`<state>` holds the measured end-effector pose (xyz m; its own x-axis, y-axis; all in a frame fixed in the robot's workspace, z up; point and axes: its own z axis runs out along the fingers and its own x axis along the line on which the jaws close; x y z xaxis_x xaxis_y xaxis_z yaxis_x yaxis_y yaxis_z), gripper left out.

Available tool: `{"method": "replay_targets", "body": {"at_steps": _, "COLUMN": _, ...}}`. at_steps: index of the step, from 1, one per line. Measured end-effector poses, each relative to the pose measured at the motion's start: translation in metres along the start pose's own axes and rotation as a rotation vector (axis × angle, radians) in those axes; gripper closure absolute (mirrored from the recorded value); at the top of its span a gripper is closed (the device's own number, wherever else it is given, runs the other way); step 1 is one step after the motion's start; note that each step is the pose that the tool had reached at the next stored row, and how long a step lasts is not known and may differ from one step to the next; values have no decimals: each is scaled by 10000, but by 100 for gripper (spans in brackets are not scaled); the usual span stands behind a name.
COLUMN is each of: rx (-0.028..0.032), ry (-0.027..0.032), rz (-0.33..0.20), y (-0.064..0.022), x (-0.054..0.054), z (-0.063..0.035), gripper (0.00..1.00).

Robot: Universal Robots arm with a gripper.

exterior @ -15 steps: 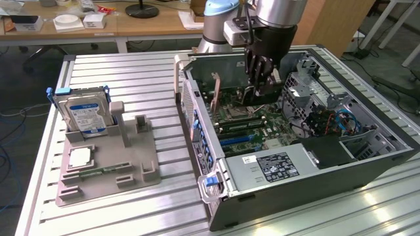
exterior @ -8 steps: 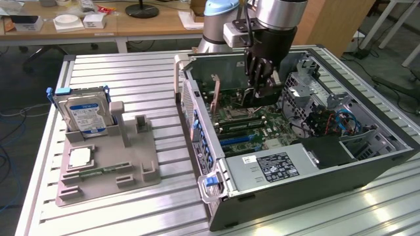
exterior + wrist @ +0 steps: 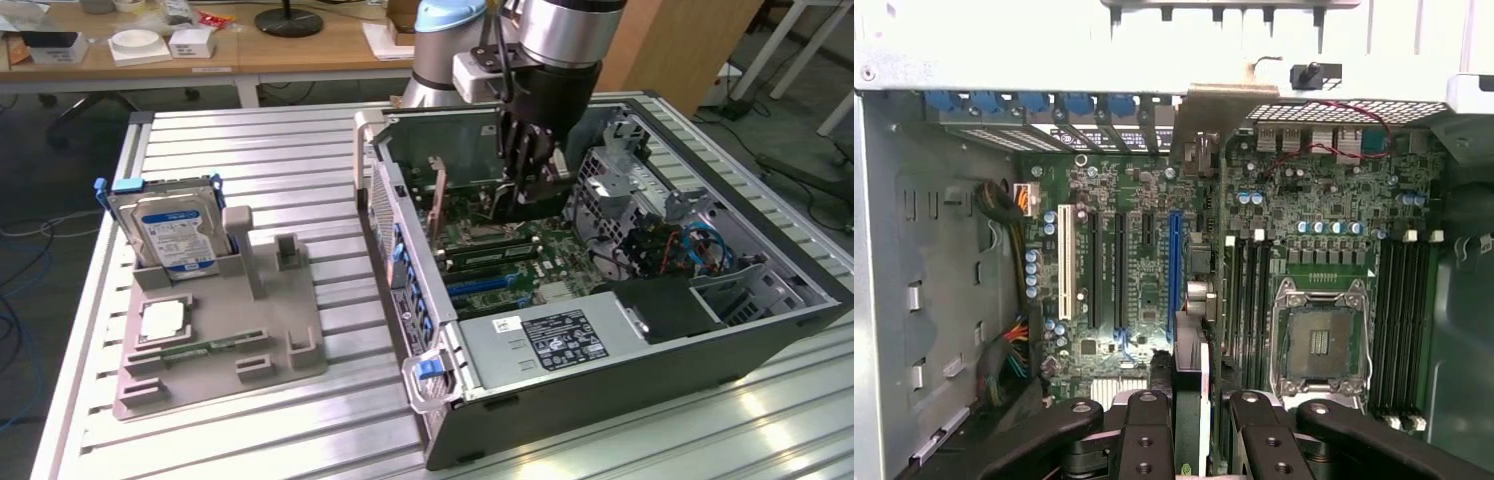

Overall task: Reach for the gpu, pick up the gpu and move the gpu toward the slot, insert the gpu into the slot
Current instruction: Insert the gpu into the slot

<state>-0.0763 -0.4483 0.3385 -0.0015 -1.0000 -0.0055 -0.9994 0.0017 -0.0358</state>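
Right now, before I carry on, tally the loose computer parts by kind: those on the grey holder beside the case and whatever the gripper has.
hard drive: 1, standing in the grey holder
processor chip: 1, lying on the holder
memory stick: 1, lying on the holder
gpu: 1, held in the gripper inside the case
Total: 4

Gripper [image 3: 1194, 420] low over green board [image 3: 1144, 240], fingers [image 3: 1144, 425] closed on thin card, the gpu [image 3: 1194, 320], held on edge. Card sits beside long blue slot [image 3: 1175, 270]. White slot [image 3: 1065, 262] farther off. Empty chip socket [image 3: 1319, 345] near card's other side.
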Motion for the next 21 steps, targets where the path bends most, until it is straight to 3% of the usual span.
{"method": "replay_targets", "body": {"at_steps": 21, "rx": 0, "ry": 7, "rz": 1, "y": 27, "x": 40, "z": 120, "gripper": 73}}
